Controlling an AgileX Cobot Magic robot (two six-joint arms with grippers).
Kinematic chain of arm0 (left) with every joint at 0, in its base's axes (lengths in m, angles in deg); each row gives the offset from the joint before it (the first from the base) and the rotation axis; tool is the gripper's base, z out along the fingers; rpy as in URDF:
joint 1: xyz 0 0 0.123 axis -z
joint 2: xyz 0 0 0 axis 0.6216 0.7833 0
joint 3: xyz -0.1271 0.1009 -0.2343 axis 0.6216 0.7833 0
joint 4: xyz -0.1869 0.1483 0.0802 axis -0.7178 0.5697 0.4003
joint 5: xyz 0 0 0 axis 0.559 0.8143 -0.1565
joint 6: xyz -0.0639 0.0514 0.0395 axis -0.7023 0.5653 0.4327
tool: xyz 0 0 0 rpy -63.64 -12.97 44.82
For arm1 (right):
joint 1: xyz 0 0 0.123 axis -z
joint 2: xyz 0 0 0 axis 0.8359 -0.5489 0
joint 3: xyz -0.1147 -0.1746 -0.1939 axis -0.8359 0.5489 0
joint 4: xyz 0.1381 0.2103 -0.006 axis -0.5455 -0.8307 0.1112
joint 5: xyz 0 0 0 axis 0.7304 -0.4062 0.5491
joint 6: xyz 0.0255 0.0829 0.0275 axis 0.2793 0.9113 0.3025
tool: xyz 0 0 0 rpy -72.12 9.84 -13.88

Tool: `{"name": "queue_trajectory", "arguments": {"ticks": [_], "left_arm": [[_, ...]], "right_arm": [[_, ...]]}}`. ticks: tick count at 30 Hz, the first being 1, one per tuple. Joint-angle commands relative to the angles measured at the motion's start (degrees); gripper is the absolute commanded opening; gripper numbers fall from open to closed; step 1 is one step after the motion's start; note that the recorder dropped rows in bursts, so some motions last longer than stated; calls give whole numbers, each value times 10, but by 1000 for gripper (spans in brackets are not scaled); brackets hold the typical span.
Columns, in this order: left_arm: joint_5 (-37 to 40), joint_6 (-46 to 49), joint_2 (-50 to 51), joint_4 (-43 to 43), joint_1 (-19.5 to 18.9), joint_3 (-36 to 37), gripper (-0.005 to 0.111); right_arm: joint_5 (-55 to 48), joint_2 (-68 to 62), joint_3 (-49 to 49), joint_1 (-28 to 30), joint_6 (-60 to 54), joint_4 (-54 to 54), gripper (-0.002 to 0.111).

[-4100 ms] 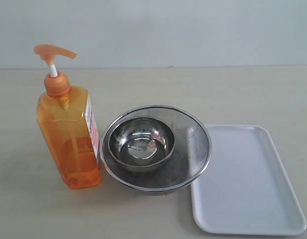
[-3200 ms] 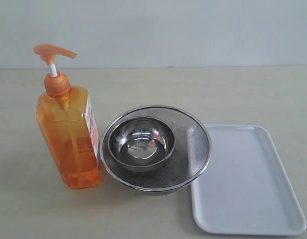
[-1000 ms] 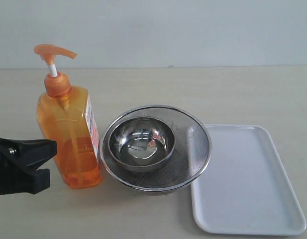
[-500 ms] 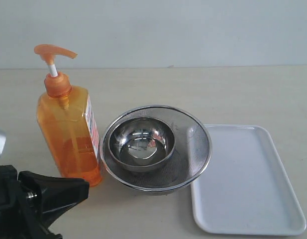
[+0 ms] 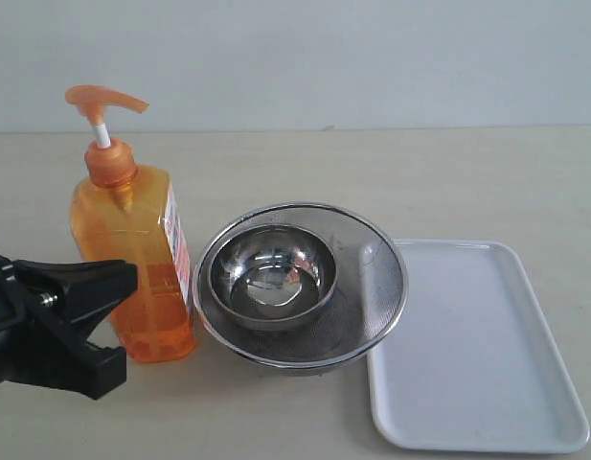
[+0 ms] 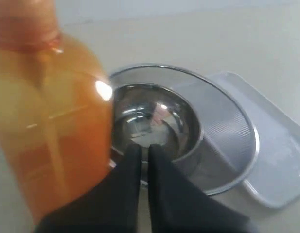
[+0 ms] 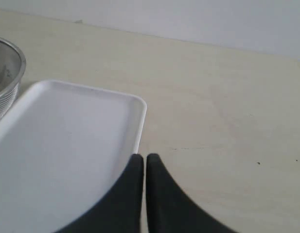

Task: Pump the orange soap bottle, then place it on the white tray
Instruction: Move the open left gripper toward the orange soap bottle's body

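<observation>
**Left pincer in front of the bottle, pump not yet pressed**

On the pale surface [image 5: 467,172] the white tray [image 5: 563,402] lies bare at the right of the exterior view. The steel strainer [image 5: 376,287] overlaps the tray's far-left corner and holds the smaller steel bowl [image 5: 271,278]. The orange soap bottle [image 5: 132,259] stands upright at the left, touching or almost touching the strainer's rim. Its pump head [image 5: 103,98] is raised, with the nozzle pointing toward the bowl side.

The left pincer [image 6: 144,150] has its fingers pressed together and grips nothing. It hovers well above the table in front of the bottle. The right pincer [image 7: 144,158], fingers also together and empty, hovers by the tray's rim.

Pressed-together fingers probably suit the press. The left pincer should rise clear of the bottle's shoulder, centre over the flat top of the pump head and push straight down. An off-centre push could tip the tall bottle toward the strainer.

Four seconds ago no arm showed in the exterior view. One second ago the left pincer was further left, its tip in front of the bottle's left edge. Half a second ago it sat lower, its tip under the bottle's base line, and now it is higher. Bottle, strainer, bowl and tray have not shifted.
</observation>
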State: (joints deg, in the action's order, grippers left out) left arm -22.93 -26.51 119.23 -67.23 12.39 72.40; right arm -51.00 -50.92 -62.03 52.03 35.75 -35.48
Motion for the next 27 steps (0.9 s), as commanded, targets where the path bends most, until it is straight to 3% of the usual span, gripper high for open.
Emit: {"name": "queue_trajectory", "arguments": {"ticks": [1,10,13,16,19,21,27], "left_arm": [[-29,126,0,-134,1,-3,5],[-14,119,-6,-116,1,-4,6],[30,104,-20,-118,1,-4,21],[77,95,-41,-122,1,-4,50],[68,80,-56,-125,1,-4,81],[54,79,-61,-125,1,-4,93],[-9,79,-60,-125,1,-4,95]], "right_arm": [[3,3,-3,1,-1,2,0],[3,3,-3,1,-1,2,0],[3,3,-3,1,-1,2,0],[3,3,-3,1,-1,2,0],[3,3,-3,1,-1,2,0],[3,3,-3,1,-1,2,0],[3,3,-3,1,-1,2,0]]}}
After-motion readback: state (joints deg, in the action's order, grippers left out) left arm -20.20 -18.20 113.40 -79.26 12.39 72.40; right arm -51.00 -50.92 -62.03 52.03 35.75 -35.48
